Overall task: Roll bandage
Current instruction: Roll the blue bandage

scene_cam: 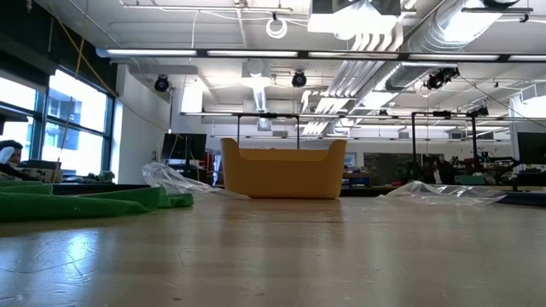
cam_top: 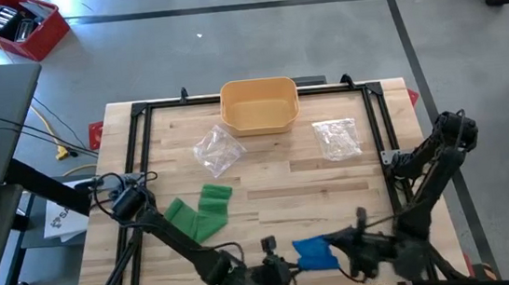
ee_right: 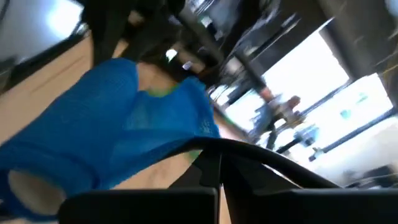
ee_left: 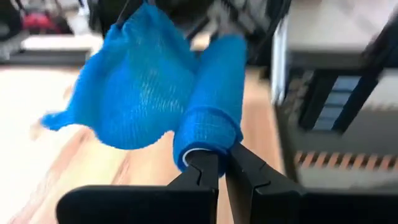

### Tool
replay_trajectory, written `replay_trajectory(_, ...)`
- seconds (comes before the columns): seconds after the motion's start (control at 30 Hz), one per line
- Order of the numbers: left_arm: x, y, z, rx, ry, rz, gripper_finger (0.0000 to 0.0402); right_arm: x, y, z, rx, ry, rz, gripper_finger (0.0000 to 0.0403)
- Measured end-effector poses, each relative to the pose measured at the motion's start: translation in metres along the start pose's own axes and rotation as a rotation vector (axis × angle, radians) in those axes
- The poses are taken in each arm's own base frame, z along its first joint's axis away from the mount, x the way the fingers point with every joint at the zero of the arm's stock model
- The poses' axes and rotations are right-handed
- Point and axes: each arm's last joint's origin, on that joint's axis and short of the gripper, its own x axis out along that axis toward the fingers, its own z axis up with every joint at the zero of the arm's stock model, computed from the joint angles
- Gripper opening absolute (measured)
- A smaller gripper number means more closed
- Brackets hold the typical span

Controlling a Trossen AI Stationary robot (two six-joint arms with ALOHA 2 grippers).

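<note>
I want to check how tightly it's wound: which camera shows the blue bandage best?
The left wrist view: the blue bandage fills it, rolled part and loose end clear. High view shows a small patch, right wrist view a blurred close-up, low view nothing.

No text, label, brand, number or sign can be read anywhere in these pictures. In the high view a white sheet [cam_top: 59,220] lying just off the left edge of the tabletop [cam_top: 268,183] carries dark printed marks, but they are too small to make out. The red bin [cam_top: 17,25] on the floor holds dark items with pale stripes that do not resolve into letters. In the low view the room behind the tabletop shows no legible signs. The wrist views show nothing lettered on the blue bandage [ee_left: 155,93].
</note>
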Motion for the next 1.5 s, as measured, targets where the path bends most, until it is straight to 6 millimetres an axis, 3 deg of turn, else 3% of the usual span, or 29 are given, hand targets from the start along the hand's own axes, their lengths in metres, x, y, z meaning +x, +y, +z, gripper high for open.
replay_trajectory(0.13, 0.022, 0.014, -0.023, 0.047, 0.142, 0.031, 0.0004, 0.020, 0.001, -0.026, 0.042, 0.135, 0.147, 0.0000)
replay_trajectory(0.37, 0.072, 0.044, -0.074, 0.144, 0.451, -0.033, 0.0000, 0.065, -0.019, -0.060, 0.031, 0.376, 0.384, 0.0022)
replay_trajectory(0.57, 0.095, 0.068, -0.084, 0.248, 0.551, -0.105, 0.0001, 0.095, -0.040, -0.082, -0.007, 0.456, 0.587, 0.0094)
replay_trajectory(0.73, 0.097, 0.077, -0.076, 0.348, 0.556, -0.166, 0.0001, 0.104, -0.049, -0.094, 0.132, 0.554, 0.673, 0.0143)
replay_trajectory(0.93, 0.082, 0.085, -0.073, 0.355, 0.685, -0.171, 0.0000, 0.105, -0.049, -0.094, 0.279, 0.599, 0.655, 0.0167)
replay_trajectory(1.17, 0.041, 0.070, -0.087, 0.466, 0.840, -0.007, 0.0000, 0.101, -0.047, -0.095, 0.491, 0.705, 0.563, 0.0174)
replay_trajectory(1.37, 0.006, 0.060, -0.089, 0.515, 0.813, 0.005, 0.0000, 0.078, -0.041, -0.089, 0.669, 0.812, 0.465, 0.0174)
replay_trajectory(1.5, -0.027, 0.076, -0.079, 0.426, 0.700, -0.072, 0.0000, 0.063, -0.028, -0.080, 0.800, 0.821, 0.430, 0.0174)
